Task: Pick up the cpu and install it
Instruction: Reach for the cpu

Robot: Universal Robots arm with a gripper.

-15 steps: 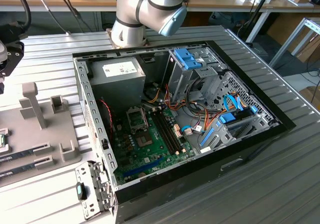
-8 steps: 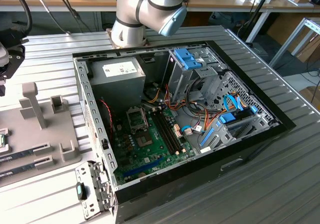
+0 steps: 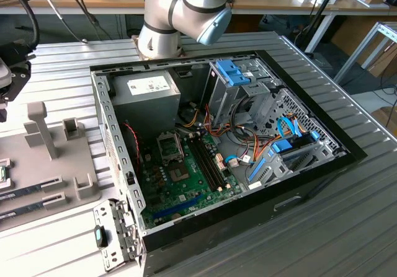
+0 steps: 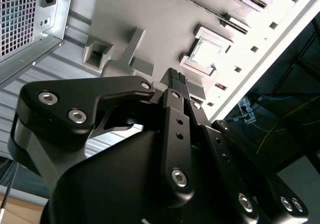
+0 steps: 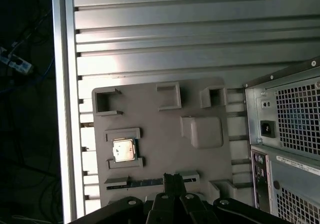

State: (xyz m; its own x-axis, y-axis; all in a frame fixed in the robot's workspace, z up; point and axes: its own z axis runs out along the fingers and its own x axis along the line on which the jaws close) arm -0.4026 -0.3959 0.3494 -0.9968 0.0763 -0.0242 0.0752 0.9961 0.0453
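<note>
The cpu point(image 5: 123, 150) is a small silvery square lying flat in a framed nest on the grey fixture plate point(image 5: 160, 119); in the second wrist view the cpu point(image 4: 207, 52) looks bright under glare. My gripper point(image 5: 173, 183) hangs above the plate, off to one side of the cpu and apart from it. Its two thin black fingers point(image 4: 181, 81) are pressed together with nothing between them, so the gripper point(image 4: 176, 79) is shut and empty. The open computer case point(image 3: 310, 165) holds the green motherboard point(image 3: 186, 181) with its bare square socket point(image 3: 169, 145).
The plate point(image 3: 37, 165) also carries upright grey posts point(image 3: 37, 128) and memory sticks point(image 3: 34, 187) in slots. The grey power-supply box point(image 3: 146, 94) fills the case's far corner. Cables and blue drive brackets point(image 3: 282, 147) crowd the exterior view's right. The table edge point(image 5: 64, 108) runs close beside the plate.
</note>
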